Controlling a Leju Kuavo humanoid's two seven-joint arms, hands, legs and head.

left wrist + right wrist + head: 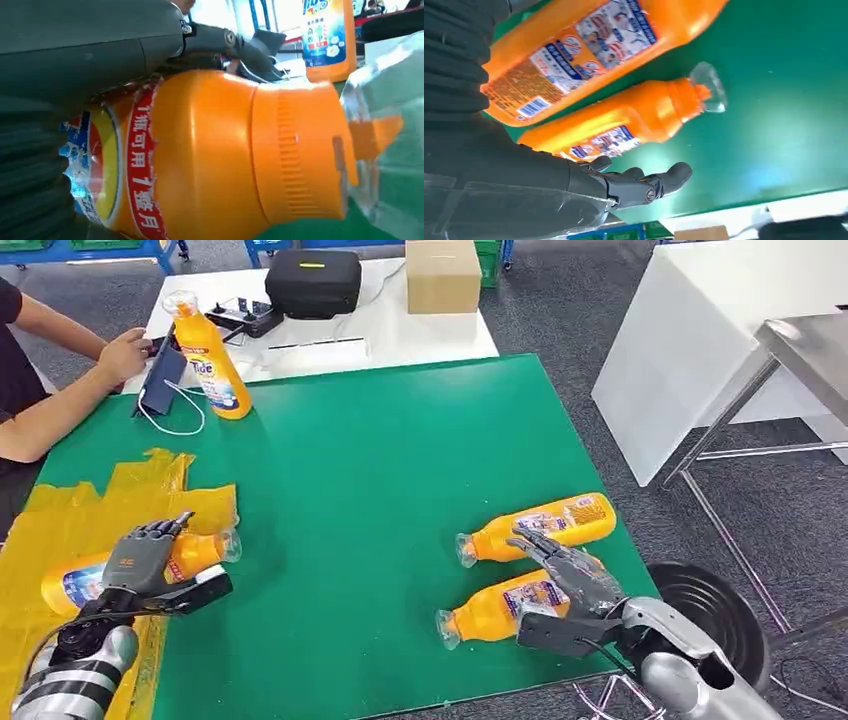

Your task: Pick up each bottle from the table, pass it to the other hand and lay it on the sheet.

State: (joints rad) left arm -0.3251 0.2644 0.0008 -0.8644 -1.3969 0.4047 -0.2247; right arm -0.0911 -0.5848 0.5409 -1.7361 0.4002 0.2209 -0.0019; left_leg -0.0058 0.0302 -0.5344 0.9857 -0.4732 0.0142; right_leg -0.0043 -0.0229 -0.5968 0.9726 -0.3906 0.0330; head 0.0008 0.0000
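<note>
The right hand (568, 575), fingers spread and holding nothing, hovers over the near bottle (497, 609) lying on the green counter (380, 470), cap toward centre; the left hand (140, 562) is open over a bottle (196, 554) on the yellow sheet (60, 520).

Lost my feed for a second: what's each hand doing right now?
Left hand: open over a bottle on the yellow sheet.
Right hand: open, holding nothing.
</note>
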